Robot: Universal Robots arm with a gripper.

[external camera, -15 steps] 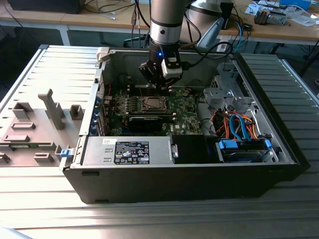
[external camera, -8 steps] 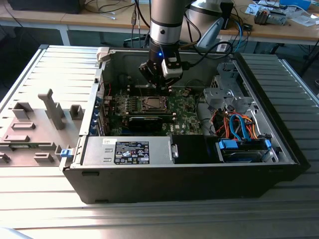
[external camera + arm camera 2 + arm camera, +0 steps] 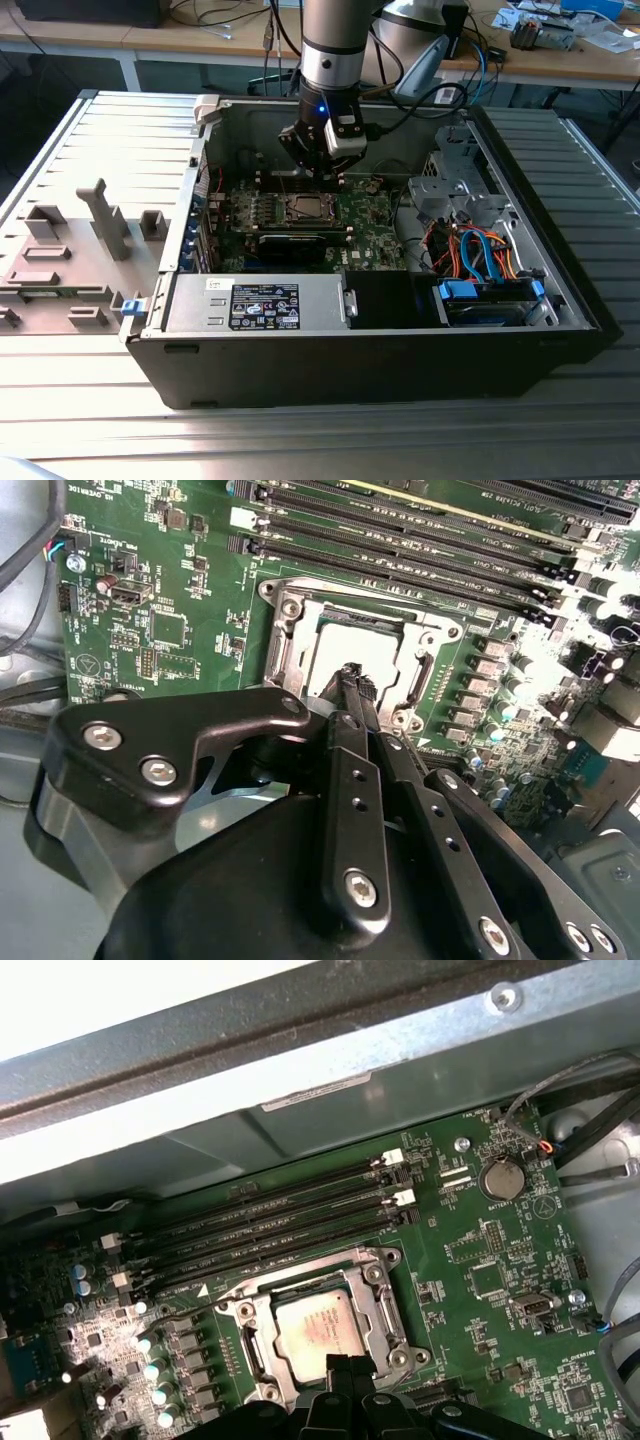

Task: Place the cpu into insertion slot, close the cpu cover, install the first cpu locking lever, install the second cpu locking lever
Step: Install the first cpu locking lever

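Observation:
The cpu (image 3: 315, 1327) lies flat in the insertion slot (image 3: 305, 208) on the green board, its silver-tan face up. The cpu cover (image 3: 368, 1295), a silver frame, lies down around it, also the cpu cover (image 3: 300, 645) in the second wrist view. My gripper (image 3: 350, 675) hangs just above the socket's near edge, black fingers pressed together and holding nothing; its tips (image 3: 345, 1368) show at the socket's rim in the first wrist view. In the exterior view the gripper (image 3: 322, 172) sits over the board's far side. A thin wire lever (image 3: 205, 1303) runs beside the socket.
Several long black memory slots (image 3: 270, 1225) run beside the socket. The open case's metal wall (image 3: 300, 1090) rises behind the board. A black card (image 3: 295, 242), a power supply (image 3: 255, 303) and drive bays with orange and blue cables (image 3: 480, 255) fill the case.

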